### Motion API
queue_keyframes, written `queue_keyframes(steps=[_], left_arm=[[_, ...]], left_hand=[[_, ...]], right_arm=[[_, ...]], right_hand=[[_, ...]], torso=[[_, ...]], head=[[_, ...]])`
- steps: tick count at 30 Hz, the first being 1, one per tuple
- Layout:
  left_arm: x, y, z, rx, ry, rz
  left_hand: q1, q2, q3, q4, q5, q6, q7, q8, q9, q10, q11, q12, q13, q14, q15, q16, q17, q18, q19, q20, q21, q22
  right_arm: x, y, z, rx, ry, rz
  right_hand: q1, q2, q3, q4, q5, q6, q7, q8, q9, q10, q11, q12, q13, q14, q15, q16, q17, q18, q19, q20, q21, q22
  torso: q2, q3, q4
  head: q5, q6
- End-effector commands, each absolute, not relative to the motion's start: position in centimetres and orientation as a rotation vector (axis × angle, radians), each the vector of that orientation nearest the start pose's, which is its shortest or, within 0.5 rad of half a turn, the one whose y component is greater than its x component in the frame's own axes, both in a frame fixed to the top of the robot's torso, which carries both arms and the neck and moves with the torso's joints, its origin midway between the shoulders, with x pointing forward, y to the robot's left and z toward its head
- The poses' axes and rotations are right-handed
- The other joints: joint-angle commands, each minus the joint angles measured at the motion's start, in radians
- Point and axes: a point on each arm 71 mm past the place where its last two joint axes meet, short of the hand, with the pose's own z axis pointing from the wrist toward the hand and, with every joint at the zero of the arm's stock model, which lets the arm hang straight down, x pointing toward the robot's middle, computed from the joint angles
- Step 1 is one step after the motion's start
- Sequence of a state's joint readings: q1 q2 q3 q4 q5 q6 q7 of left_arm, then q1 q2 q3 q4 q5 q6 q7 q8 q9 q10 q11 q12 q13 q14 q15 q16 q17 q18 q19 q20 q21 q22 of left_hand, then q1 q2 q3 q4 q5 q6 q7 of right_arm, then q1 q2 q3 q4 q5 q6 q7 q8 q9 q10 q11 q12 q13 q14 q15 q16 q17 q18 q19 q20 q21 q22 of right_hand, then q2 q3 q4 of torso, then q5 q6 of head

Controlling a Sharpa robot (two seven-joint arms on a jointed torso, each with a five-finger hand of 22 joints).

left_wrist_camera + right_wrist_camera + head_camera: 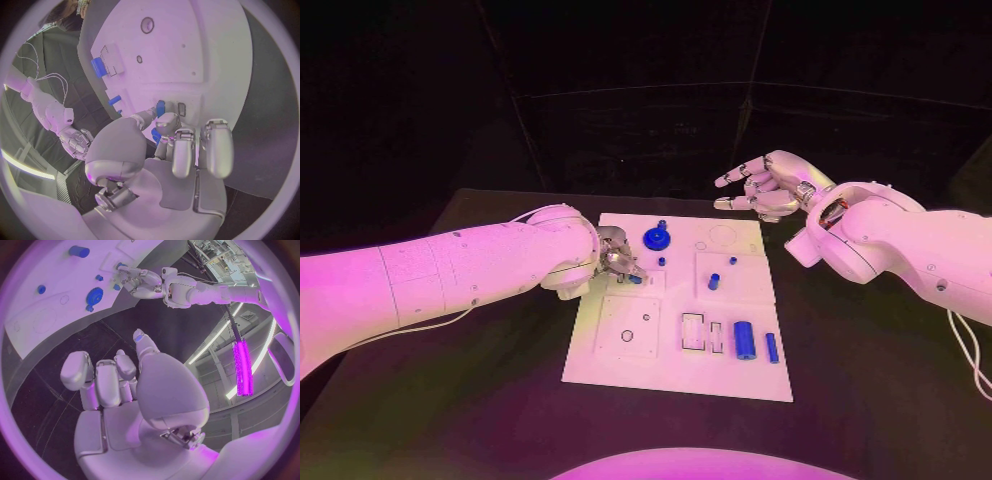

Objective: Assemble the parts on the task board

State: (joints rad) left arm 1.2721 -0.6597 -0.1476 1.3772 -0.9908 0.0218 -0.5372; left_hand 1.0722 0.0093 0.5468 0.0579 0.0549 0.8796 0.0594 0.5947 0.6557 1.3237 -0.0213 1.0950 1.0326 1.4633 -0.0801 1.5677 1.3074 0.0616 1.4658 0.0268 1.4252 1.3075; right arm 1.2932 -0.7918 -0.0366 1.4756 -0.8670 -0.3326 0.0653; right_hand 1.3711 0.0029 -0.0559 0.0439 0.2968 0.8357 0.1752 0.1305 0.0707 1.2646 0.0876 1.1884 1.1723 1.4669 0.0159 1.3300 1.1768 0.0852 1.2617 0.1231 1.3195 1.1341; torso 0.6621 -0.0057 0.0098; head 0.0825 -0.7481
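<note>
The white task board [625,375] lies in the middle of the black table. My left hand [616,260] is low over the board's left edge and pinches a small blue part [635,279] between thumb and finger; in the left wrist view the same part [160,108] sits at the fingertips against the board [206,55]. My right hand [764,187] hovers above the table just beyond the board's far right corner, fingers apart and holding nothing. A round blue knob [656,237] stands near the far edge. A blue cylinder [744,340] and a slim blue bar [772,347] lie near the right edge.
A blue peg [713,282] and two tiny blue pieces [661,261] stand mid-board. Rectangular slots [692,331] and a round hole [627,335] mark the near half. The right wrist view shows the knob [94,296] and my left hand [134,280] on the board.
</note>
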Motion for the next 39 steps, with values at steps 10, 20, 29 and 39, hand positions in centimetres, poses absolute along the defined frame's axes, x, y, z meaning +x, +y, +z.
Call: queue_keyframes(steps=[10, 20, 29, 39], left_arm=[[49.84, 17.36, -23.75, -0.227, 2.332, -0.362], [49.81, 17.22, -23.83, -0.214, 2.347, -0.358], [49.94, 16.79, -23.92, -0.200, 2.360, -0.354], [50.17, 16.54, -23.97, -0.195, 2.363, -0.351]], left_hand=[[-0.002, 0.007, 0.146, -0.136, 0.003, 0.004, -0.007, 0.005, 0.001, 0.002, -0.002, -0.005, -0.003, 0.107, -0.004, 0.003, 0.263, -0.009, 0.019, -0.002, -0.004, 0.014], [-0.035, -0.017, 0.138, -0.127, 0.003, 0.012, -0.011, 0.013, 0.008, 0.008, -0.004, 0.000, -0.001, 0.107, -0.005, 0.003, 0.263, -0.010, 0.022, -0.002, -0.001, 0.020], [-0.100, -0.031, 0.097, -0.084, 0.003, 0.038, -0.022, 0.024, 0.015, 0.015, -0.012, 0.003, -0.002, 0.107, -0.011, 0.003, 0.263, -0.012, 0.026, -0.006, 0.003, 0.030], [-0.129, -0.032, 0.081, -0.065, 0.003, 0.050, -0.027, 0.029, 0.018, 0.020, -0.017, 0.008, 0.001, 0.107, -0.014, 0.003, 0.263, -0.013, 0.028, -0.010, 0.006, 0.036]], right_arm=[[51.03, -18.66, -13.77, 0.277, 1.631, 1.057], [51.06, -18.50, -13.80, 0.275, 1.633, 1.060], [51.04, -18.40, -13.81, 0.273, 1.636, 1.062], [51.04, -18.32, -13.82, 0.272, 1.637, 1.063]], right_hand=[[-0.003, 0.009, -0.006, -0.002, 0.007, 0.004, 0.001, 0.004, 0.000, -0.003, -0.001, -0.004, -0.001, 0.017, -0.008, -0.003, 0.001, 0.014, -0.005, -0.005, -0.007, -0.001], [-0.003, 0.009, -0.006, -0.002, 0.007, 0.004, 0.001, 0.004, 0.000, -0.003, -0.001, -0.004, -0.001, 0.017, -0.008, -0.003, 0.001, 0.014, -0.005, -0.005, -0.007, -0.001], [-0.003, 0.009, -0.006, -0.002, 0.007, 0.004, 0.001, 0.004, 0.000, -0.003, -0.001, -0.004, -0.001, 0.017, -0.008, -0.003, 0.001, 0.014, -0.005, -0.005, -0.007, -0.001], [-0.006, 0.011, -0.010, 0.001, 0.008, 0.003, 0.001, 0.005, 0.000, -0.003, -0.001, -0.004, -0.003, 0.018, -0.008, -0.005, -0.001, 0.014, -0.005, -0.005, -0.009, -0.003]], torso=[[0.001, -0.0002, 0.0004], [0.000, 0.0002, 0.0001], [0.000, 0.0011, -0.0008], [0.000, 0.0011, 0.0000]], head=[[-0.002, -0.002], [-0.001, -0.004], [-0.002, -0.004], [-0.003, -0.005]])
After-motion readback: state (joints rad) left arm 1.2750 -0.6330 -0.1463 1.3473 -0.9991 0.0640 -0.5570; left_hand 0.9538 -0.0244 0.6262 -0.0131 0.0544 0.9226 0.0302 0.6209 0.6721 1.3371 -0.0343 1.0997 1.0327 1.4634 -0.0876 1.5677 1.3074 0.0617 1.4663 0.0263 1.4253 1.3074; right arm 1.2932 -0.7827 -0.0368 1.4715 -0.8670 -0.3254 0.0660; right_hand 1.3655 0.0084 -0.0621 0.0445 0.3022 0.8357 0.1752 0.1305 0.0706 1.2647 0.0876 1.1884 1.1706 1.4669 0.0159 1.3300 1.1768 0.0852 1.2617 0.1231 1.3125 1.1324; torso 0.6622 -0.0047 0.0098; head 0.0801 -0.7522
